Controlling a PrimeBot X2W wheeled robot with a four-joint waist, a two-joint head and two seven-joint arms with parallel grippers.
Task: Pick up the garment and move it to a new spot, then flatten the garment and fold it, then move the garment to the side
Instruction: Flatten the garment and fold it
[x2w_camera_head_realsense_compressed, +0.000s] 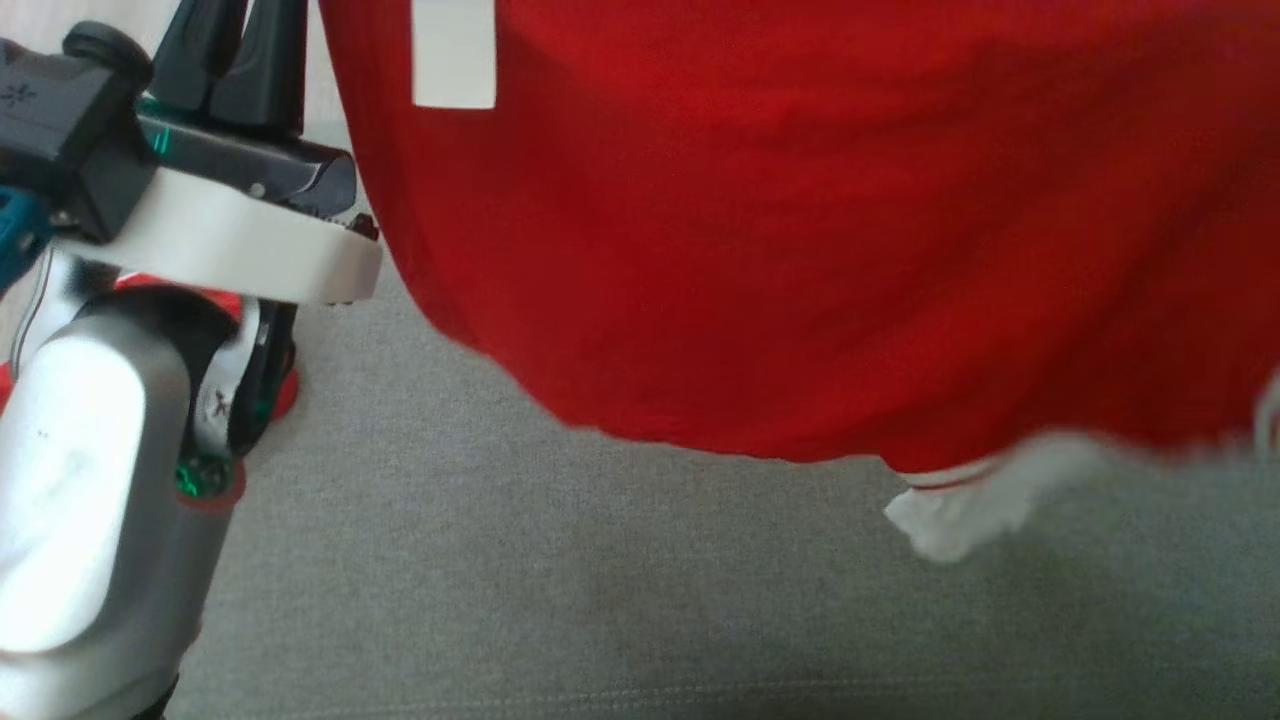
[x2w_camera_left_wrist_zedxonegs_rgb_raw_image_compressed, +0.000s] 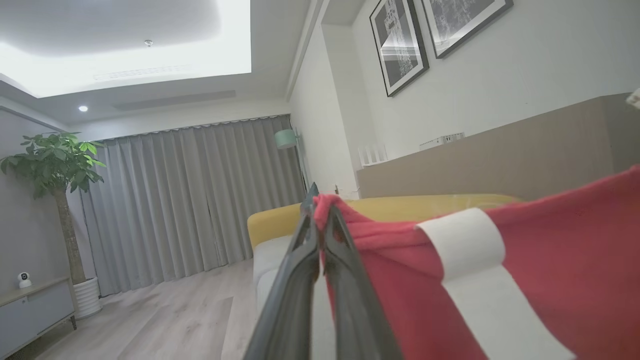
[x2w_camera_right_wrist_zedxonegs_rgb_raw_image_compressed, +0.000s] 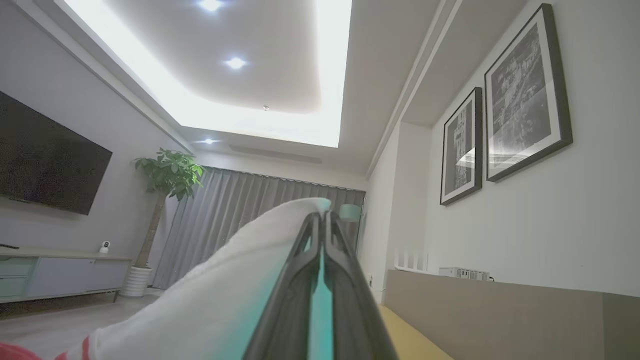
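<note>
Nearest us is our left forearm (x2w_camera_head_realsense_compressed: 70, 480); the red garment (x2w_camera_head_realsense_compressed: 800, 250) hangs over the grey cushion (x2w_camera_head_realsense_compressed: 500, 600), with open room below. Left wrist: the left gripper (x2w_camera_left_wrist_zedxonegs_rgb_raw_image_compressed: 320, 212) is clamped on a red corner. Right wrist: the right gripper (x2w_camera_right_wrist_zedxonegs_rgb_raw_image_compressed: 322, 222) is pinched together on its white part. We should hold the top edge taut and lower the hem first.

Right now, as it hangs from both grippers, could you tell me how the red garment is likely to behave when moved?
Probably floppy: the red garment sags in a curve above the grey surface. Likely light: the left gripper and right gripper carry it by pinched edges alone. Its blurred lower hem suggests it swings readily.
</note>
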